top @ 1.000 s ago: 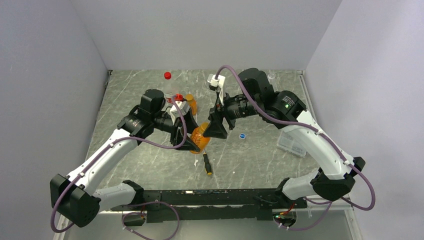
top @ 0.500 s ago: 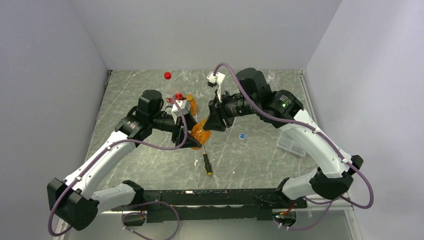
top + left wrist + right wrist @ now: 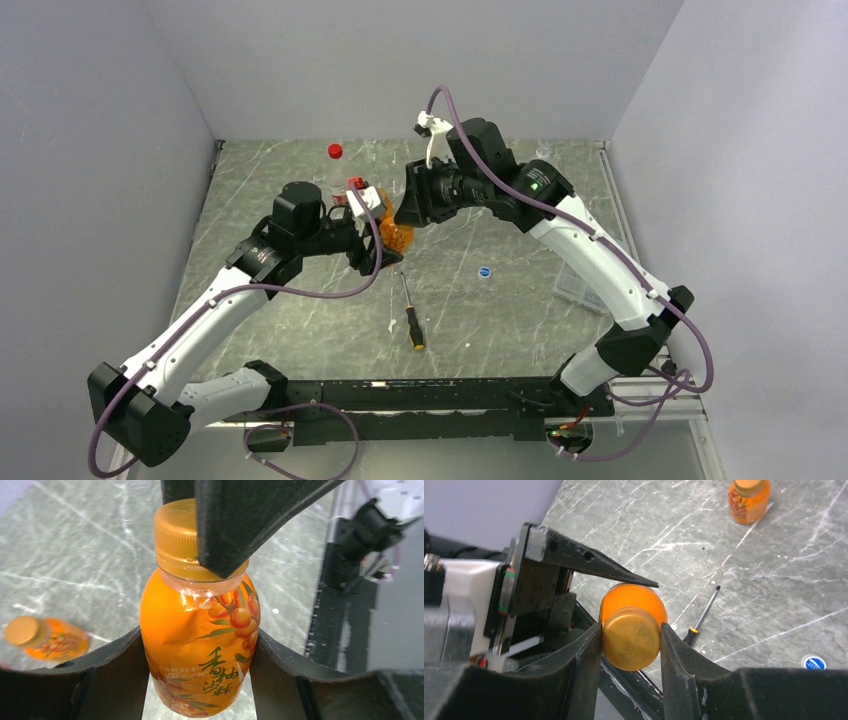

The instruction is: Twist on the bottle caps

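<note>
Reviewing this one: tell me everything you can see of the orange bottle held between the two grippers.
The orange bottle is squat, seemingly thin clear plastic, filled with orange liquid, with berries and Chinese characters printed on its front. An orange screw cap sits on its neck. It appears held above the table. The left gripper is clamped round its body and the right gripper is closed on the cap. How tightly the cap is screwed cannot be told.

You're in a robotics lab test cell. Plain pale walls (image 3: 400,60) box in a marble-patterned surface (image 3: 300,320) on three sides. A white-and-black left arm (image 3: 200,320) and right arm (image 3: 600,262) are bolted to a black rail (image 3: 420,395) at its near edge.
</note>
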